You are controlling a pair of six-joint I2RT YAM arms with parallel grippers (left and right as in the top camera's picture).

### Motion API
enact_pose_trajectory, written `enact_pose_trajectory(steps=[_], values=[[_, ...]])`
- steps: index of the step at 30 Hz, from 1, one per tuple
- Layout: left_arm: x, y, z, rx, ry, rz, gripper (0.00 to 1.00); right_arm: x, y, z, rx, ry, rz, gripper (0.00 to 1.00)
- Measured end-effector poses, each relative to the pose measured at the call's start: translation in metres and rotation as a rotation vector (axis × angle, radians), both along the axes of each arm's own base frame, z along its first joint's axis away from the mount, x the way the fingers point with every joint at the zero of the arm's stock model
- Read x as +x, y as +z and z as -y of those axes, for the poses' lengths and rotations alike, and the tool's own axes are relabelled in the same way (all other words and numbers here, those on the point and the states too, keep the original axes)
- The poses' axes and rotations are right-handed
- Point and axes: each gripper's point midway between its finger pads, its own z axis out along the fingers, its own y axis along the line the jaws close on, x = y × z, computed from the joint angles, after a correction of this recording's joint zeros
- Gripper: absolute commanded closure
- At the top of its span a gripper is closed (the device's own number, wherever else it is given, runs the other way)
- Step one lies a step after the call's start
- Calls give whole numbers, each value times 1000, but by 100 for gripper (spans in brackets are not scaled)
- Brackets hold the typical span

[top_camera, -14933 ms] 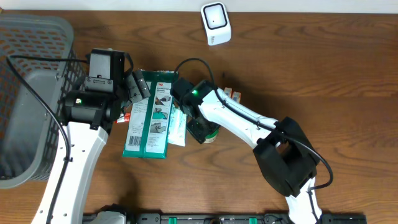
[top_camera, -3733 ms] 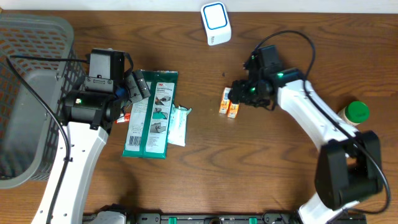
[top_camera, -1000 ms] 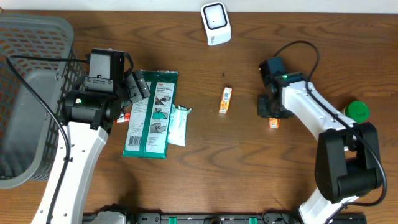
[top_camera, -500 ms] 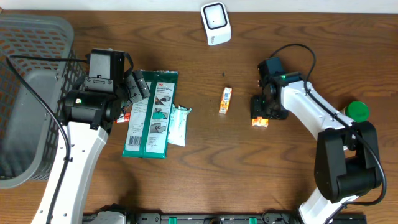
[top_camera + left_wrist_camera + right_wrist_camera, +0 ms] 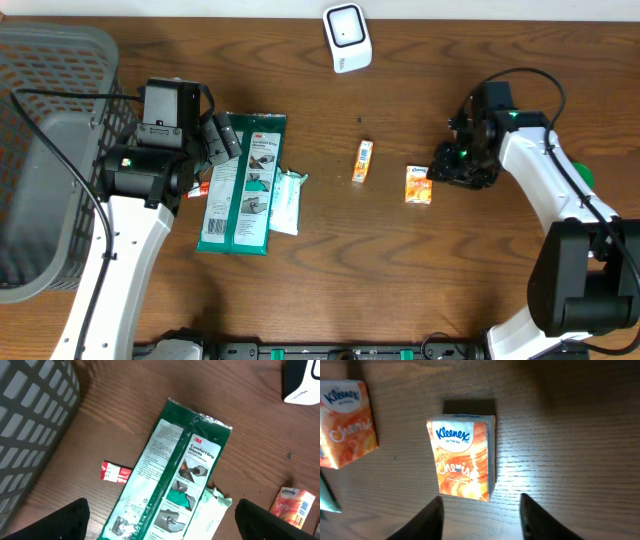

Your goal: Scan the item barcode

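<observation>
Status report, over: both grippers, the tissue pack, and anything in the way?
Left gripper open, empty. Right gripper open, beside tissue pack, not touching. Pack flat on table. Second pack nearby, apart; scanner unobstructed.

The white-and-black left arm (image 5: pixel 128 235) reaches toward twelve o'clock, its black left gripper (image 5: pixel 165 522) spread wide and empty. The matching right arm (image 5: pixel 548 185) bends toward nine o'clock, its right gripper (image 5: pixel 479 517) parted, gripping nothing.

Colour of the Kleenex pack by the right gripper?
Kleenex pack: orange with a white logo patch; clearest in the right wrist view.
</observation>
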Motion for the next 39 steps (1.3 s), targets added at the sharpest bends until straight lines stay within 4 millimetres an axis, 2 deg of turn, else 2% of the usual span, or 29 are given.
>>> enact_pose_trajectory(steps=[8,13,18,21,27,39], values=[[0,0,0,0,0,0,7,3,-6,-1,30,0,24,58],[0,0,0,0,0,0,7,3,-23,-1,36,1,54,62],[0,0,0,0,0,0,7,2,-44,-2,44,-23,89,73],[0,0,0,0,0,0,7,5,-54,-4,62,-32,137,73],[0,0,0,0,0,0,7,11,-55,-9,86,-27,227,75],[0,0,0,0,0,0,7,12,-55,-11,99,-27,234,78]])
